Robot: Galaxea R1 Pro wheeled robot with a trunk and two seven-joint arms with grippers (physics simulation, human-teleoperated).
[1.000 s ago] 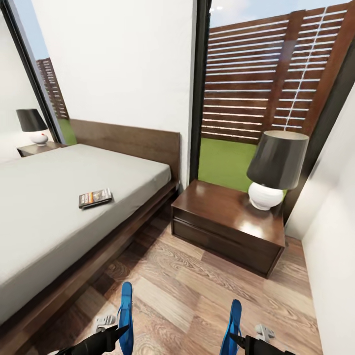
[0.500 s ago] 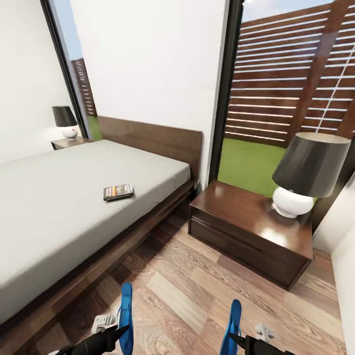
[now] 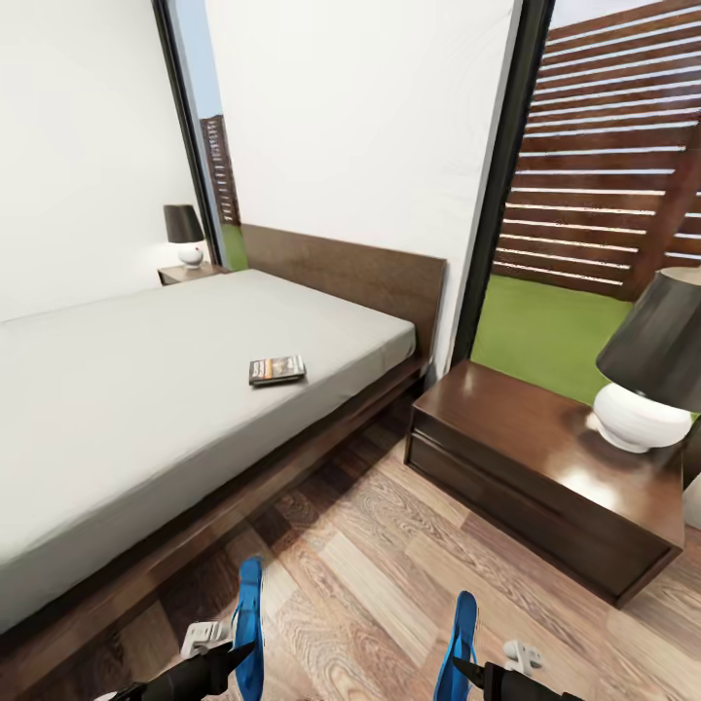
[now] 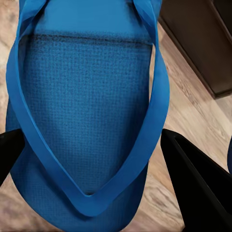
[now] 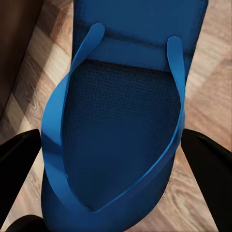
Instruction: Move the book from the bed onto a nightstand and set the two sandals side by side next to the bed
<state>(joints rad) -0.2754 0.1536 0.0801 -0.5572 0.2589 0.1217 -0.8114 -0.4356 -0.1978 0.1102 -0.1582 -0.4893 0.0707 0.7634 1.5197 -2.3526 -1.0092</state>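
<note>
Meanwhile each arm carries one blue sandal, edge-up above the floor.

Left sandal (image 3: 249,623) sits clamped between the left jaws (image 3: 234,657); right sandal (image 3: 460,645) between the right jaws (image 3: 465,672), both closed on the soles. Ahead of the left jaws, the book (image 3: 276,370) lies on the bed (image 3: 127,389); the nightstand (image 3: 545,477) with its lamp (image 3: 647,385) stands ahead of the right jaws.

A home bedroom: a low dark-wood bed (image 3: 195,389) with a plain grey mattress, a nightstand (image 3: 545,477) on either side each bearing a black-shaded lamp (image 3: 647,380), white walls, plank floor (image 3: 389,584) and tall black-framed windows onto a garden fence (image 3: 613,146)
</note>
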